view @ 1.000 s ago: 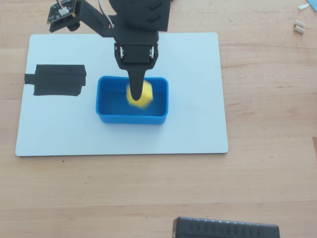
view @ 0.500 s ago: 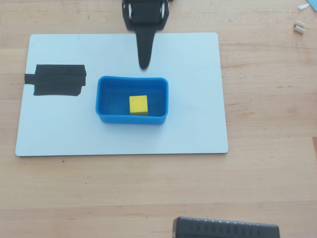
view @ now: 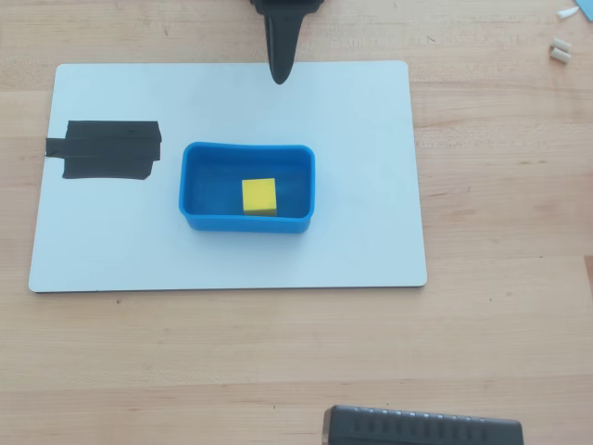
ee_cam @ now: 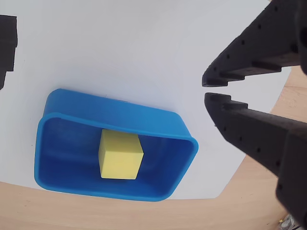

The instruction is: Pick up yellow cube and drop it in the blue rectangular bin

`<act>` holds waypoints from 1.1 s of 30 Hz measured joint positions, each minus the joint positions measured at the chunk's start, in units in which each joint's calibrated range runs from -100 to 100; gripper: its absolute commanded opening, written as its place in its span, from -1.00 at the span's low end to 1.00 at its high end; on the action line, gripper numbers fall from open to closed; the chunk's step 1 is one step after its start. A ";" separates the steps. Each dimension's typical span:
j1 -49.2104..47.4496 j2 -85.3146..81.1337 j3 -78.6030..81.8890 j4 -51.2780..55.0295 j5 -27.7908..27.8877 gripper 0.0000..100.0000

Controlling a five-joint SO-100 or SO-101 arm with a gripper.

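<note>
The yellow cube (view: 259,196) lies inside the blue rectangular bin (view: 246,223), near the middle of its floor. The bin stands on a white board (view: 371,139). My gripper (view: 278,78) hangs above the board's far edge, well clear of the bin, pointing down, with its fingers together and nothing between them. In the wrist view the cube (ee_cam: 120,155) rests in the bin (ee_cam: 120,112) at the lower left, and my gripper (ee_cam: 205,89) shows at the right with only a thin slit between the fingertips.
A flat black tape patch (view: 107,150) sits on the board left of the bin and shows in the wrist view (ee_cam: 7,43). A black ribbed object (view: 422,428) lies at the table's near edge. Small white bits (view: 559,51) lie at the far right on the wooden table.
</note>
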 measured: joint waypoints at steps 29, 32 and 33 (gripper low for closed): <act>0.56 -22.99 23.65 -2.47 0.00 -1.00; 0.56 -22.99 23.65 -2.47 0.00 -1.00; 0.56 -22.99 23.65 -2.47 0.00 -1.00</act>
